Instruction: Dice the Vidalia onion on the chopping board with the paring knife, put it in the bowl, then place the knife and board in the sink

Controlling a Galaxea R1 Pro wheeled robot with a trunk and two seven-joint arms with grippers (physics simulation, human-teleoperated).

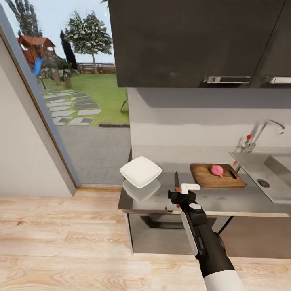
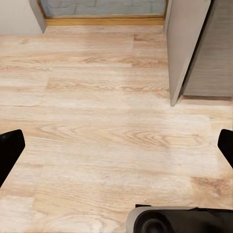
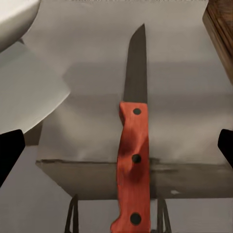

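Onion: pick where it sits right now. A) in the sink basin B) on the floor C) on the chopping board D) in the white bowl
C: the pink onion rests on the chopping board, which lies on the countertop beside the sink.

Floor [image 1: 60, 242]: light wood planks, running from the near edge to a glass door [image 1: 81, 101] at far left. Left wall [image 1: 20, 141]: plain off-white. Through the door: grey paving [image 1: 97, 153], stepping stones [image 1: 72, 111], lawn [image 1: 101, 89], trees [image 1: 87, 34], a red play structure [image 1: 34, 46] with a blue slide, bright daylight. Upper cabinets [image 1: 182, 40]: dark grey, with bar handles [image 1: 226, 79], mounted far right. Back wall [image 1: 182, 121] below them: pale grey.
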